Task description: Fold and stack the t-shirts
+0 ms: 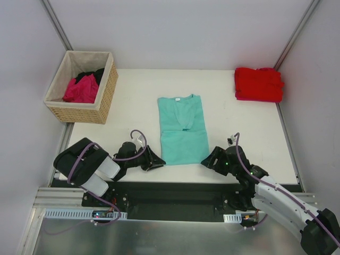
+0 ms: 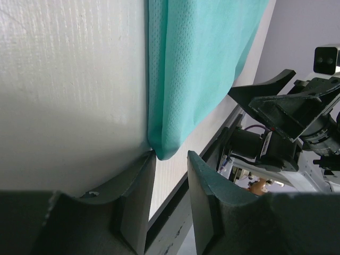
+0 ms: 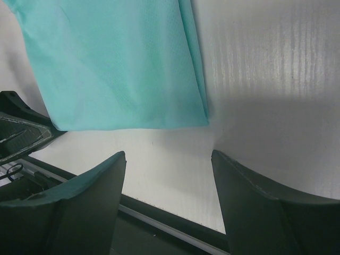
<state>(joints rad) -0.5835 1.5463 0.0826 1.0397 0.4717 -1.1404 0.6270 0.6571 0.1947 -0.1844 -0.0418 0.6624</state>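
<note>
While both arms crouch low at the near edge of the white table (image 1: pixel 239 138), a teal t-shirt (image 1: pixel 180 127) lies flat at its middle, folded into a narrow strip with the collar at the far end and the hem toward the arms. A woven basket (image 1: pixel 108 91) stands at the far left corner, well apart from the teal cloth. A folded red t-shirt (image 1: pixel 258 84) rests at the far right corner. Inside the basket, a magenta t-shirt (image 1: pixel 81 90) is bunched toward the near side, with a black t-shirt (image 1: pixel 91 75) just behind it. The left pincer (image 1: pixel 156 163) sits at the hem's near left corner, its jaws narrow but parted with bare table showing between them. In the left wrist view, the folded corner of the teal cloth reaches just in between the two fingertips, closer to the left one. The right pincer (image 1: pixel 206 162) sits at the near right corner with its jaws spread wide and nothing between them. In the right wrist view, that corner of the hem lies just beyond the fingertips. A small white neck label (image 1: pixel 178 99) shows inside the teal collar.
</note>
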